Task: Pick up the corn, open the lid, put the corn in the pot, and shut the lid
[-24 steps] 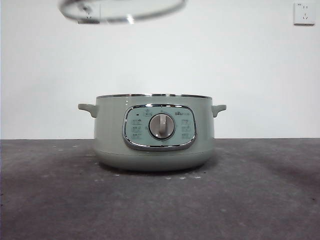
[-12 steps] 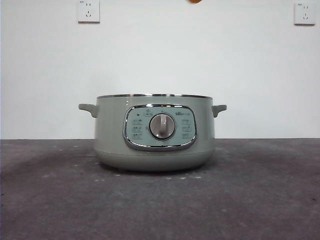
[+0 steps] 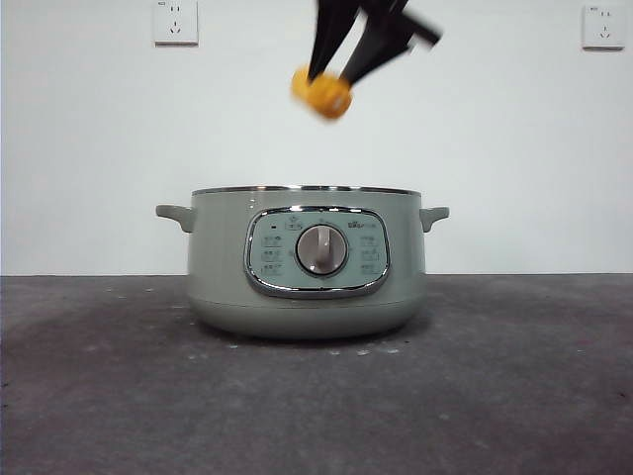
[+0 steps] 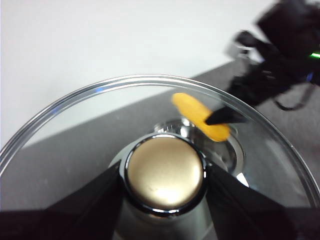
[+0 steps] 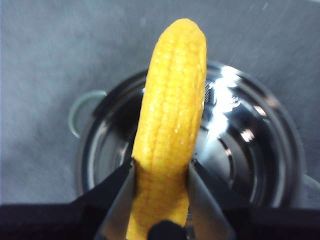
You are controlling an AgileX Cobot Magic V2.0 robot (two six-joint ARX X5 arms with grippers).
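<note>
Front view: the pot [image 3: 306,262] sits on the dark table [image 3: 99,396] with its rim bare, no cover on it. A black gripper comes in from the top edge, jaws pinched on the corn [image 3: 322,93], which hangs in the air well above the rim and roughly over the pot's middle. The wrist views match this one to the right gripper [image 3: 331,87]. Two wall sockets [image 3: 175,22] show on the white wall behind. The lid is not in this view.

Left wrist view: the left gripper [image 4: 164,176] has its jaws clamped on either side of the knob [image 4: 164,172], so the lid [image 4: 75,102] hangs from it with its glass dome spread below the camera. Through the glass I make out the pot's shiny interior, the corn and the other arm's black finger on it. My reading: the lid is held up and to one side so the opening stays free for the drop.

Right wrist view: own jaws grip the corn [image 5: 170,125] near its lower end, the cob standing out lengthwise from the grip. Behind it lies the pot's open steel bowl [image 5: 240,150], one side handle [image 5: 80,112] visible. The cob is lined up over the bowl, probably so a release lands it inside. Corn not yet in the pot; lid not yet back on.
</note>
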